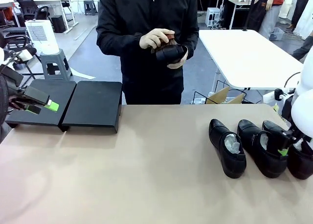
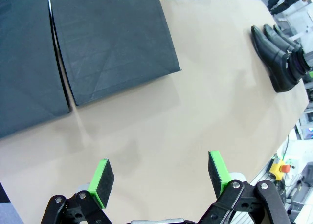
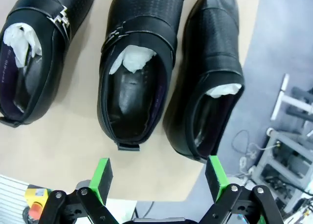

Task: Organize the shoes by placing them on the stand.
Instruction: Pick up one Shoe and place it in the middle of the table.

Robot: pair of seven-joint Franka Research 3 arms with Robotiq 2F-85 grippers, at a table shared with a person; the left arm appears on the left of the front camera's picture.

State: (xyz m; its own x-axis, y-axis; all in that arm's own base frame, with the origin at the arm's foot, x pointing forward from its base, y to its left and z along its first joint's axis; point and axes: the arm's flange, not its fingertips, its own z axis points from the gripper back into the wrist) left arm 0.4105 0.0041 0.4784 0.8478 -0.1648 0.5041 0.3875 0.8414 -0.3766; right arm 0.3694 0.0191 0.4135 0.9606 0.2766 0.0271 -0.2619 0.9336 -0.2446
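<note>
Three black shoes stuffed with white paper lie side by side at the table's right: one (image 1: 227,148), a second (image 1: 261,149) and a third (image 1: 299,160). From above they show as the left shoe (image 3: 36,53), the middle shoe (image 3: 137,62) and the right shoe (image 3: 210,77). My right gripper (image 1: 286,146) (image 3: 157,177) hovers open just above their heels, holding nothing. A person's hands hold a fourth shoe (image 1: 172,53) and a brush (image 1: 168,38) at chest height. The black stand (image 1: 93,104) (image 2: 112,38) sits at the far left. My left gripper (image 1: 41,104) (image 2: 160,175) is open over the table beside it.
The stand is made of two flat panels with a narrow seam between them (image 2: 56,57). A wide stretch of bare tan tabletop (image 1: 146,170) lies between stand and shoes. The right shoe overhangs near the table's edge (image 3: 244,62). A white table (image 1: 244,53) stands behind.
</note>
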